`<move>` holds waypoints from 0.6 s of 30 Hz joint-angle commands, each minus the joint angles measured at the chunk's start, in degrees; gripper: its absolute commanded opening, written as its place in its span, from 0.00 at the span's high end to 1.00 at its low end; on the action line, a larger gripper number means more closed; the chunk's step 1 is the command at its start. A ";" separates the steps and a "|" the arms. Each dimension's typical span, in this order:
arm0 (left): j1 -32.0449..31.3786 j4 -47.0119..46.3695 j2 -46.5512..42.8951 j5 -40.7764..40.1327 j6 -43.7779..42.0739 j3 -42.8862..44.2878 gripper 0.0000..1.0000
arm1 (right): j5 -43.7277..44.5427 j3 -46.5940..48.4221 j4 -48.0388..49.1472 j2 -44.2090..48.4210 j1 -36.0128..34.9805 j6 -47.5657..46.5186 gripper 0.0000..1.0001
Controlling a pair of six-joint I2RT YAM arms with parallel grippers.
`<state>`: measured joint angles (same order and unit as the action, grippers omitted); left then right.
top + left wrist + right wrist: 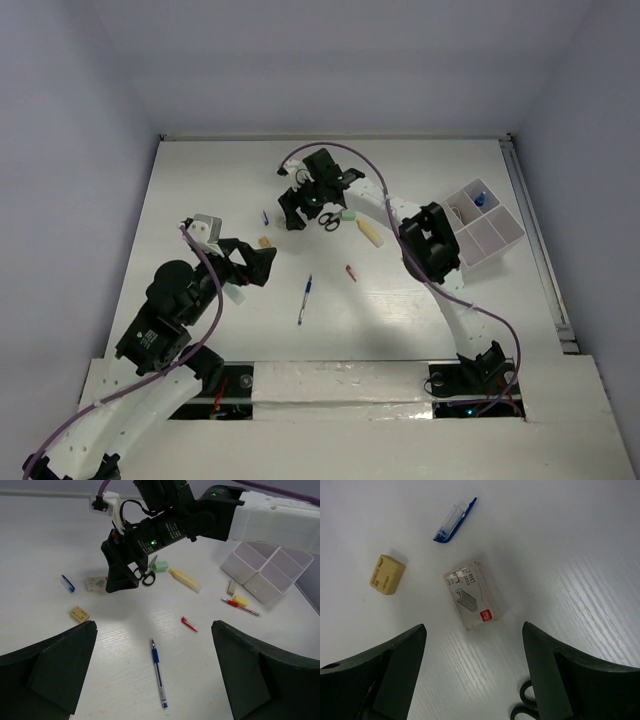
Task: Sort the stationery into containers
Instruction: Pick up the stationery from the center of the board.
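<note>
On white table (200,190), right gripper (472,635) released above staple box (474,600): centre, drop, clamp long sides, avoid tan eraser (387,574) at nine o'clock

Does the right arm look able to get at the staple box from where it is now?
Probably yes. The right gripper hangs open above the staple box, which lies flat and alone between its fingers; the tan eraser and blue pen cap lie apart from it.
</note>
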<state>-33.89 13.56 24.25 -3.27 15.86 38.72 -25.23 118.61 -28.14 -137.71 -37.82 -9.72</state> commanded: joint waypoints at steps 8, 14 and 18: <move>2.86 -2.40 2.20 2.48 -1.80 1.27 0.01 | 8.51 9.54 -3.51 -7.92 -4.97 -5.58 0.14; 3.39 -2.40 1.77 2.48 -1.88 1.18 0.01 | 13.27 7.87 -0.61 -8.19 -6.03 -5.49 0.49; 3.39 -2.40 1.24 2.39 -1.97 1.18 0.01 | 18.02 0.34 3.78 -3.46 -6.03 -4.79 0.80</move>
<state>-30.96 13.52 26.28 -1.50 14.81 38.72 -12.27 124.14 -27.27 -143.87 -43.27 -15.00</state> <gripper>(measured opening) 0.990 0.318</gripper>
